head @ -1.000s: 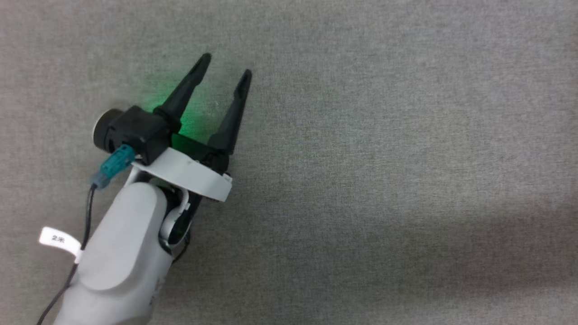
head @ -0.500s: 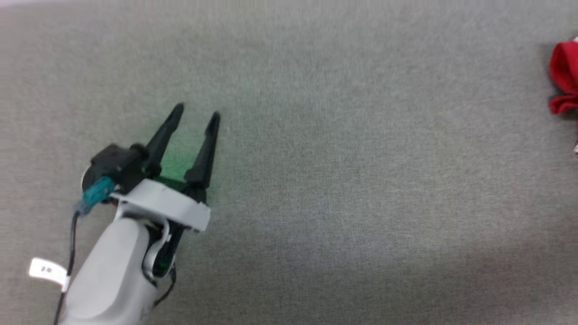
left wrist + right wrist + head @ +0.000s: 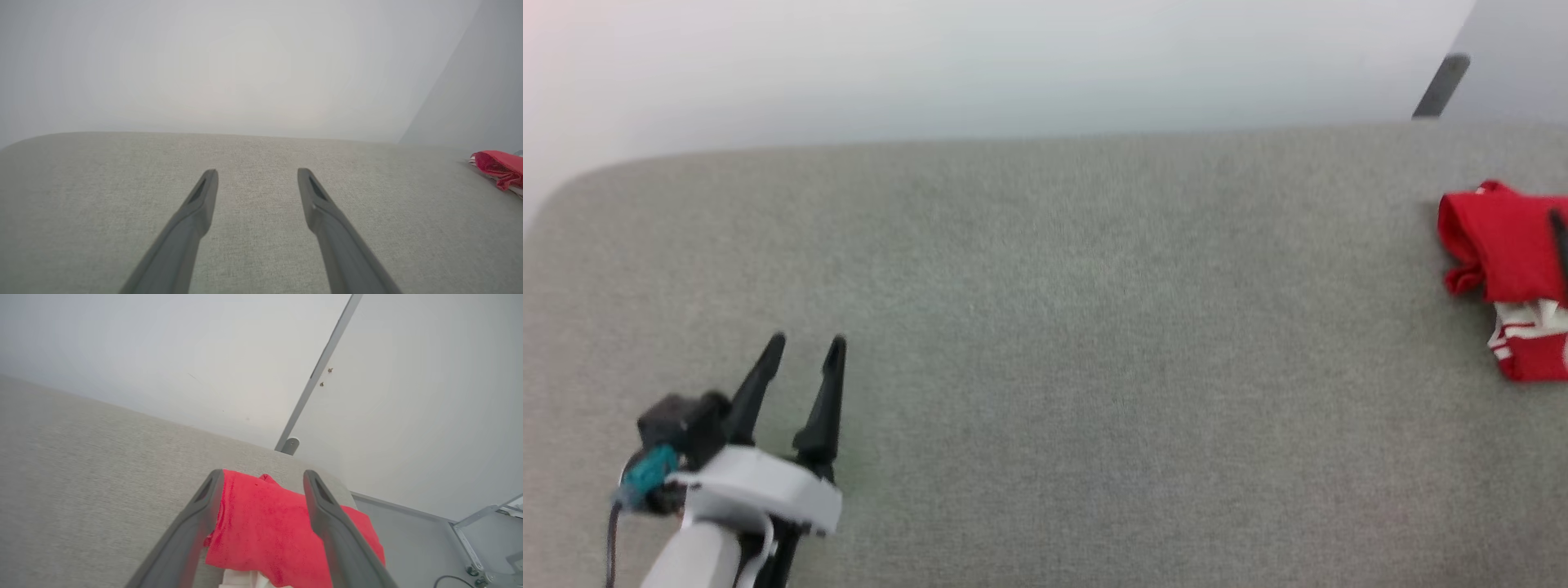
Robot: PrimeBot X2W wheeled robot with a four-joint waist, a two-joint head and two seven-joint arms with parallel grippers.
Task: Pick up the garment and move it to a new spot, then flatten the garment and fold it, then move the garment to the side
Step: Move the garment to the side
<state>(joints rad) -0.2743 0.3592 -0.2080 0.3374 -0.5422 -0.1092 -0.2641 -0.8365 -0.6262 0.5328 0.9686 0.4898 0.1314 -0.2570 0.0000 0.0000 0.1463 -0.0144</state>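
Observation:
The garment [image 3: 1503, 245] lies as a folded red bundle with white striped trim at the far right of the grey table [image 3: 1054, 327]. In the left wrist view the garment [image 3: 496, 163] is a red strip at the right edge. My right gripper [image 3: 263, 475] is open just above the garment [image 3: 261, 526], the red cloth lying under and between its two fingers. One of its dark fingers [image 3: 1560, 241] crosses the cloth in the head view. My left gripper [image 3: 807, 343] is open and empty at the lower left, far from the garment. In its own view the left gripper [image 3: 257, 173] hovers over bare table.
The table has a rounded far-left corner [image 3: 572, 188] and a far edge against a white wall [image 3: 1013, 65]. A grey post [image 3: 318, 371] rises behind the garment. The table's right end [image 3: 343, 490] is close beside the garment, with floor, a metal frame [image 3: 482, 526] and a cable beyond.
The head camera has swung, bringing the table's far edge, the wall and the garment into the picture. The left gripper stays open. The right gripper's jaws have opened.

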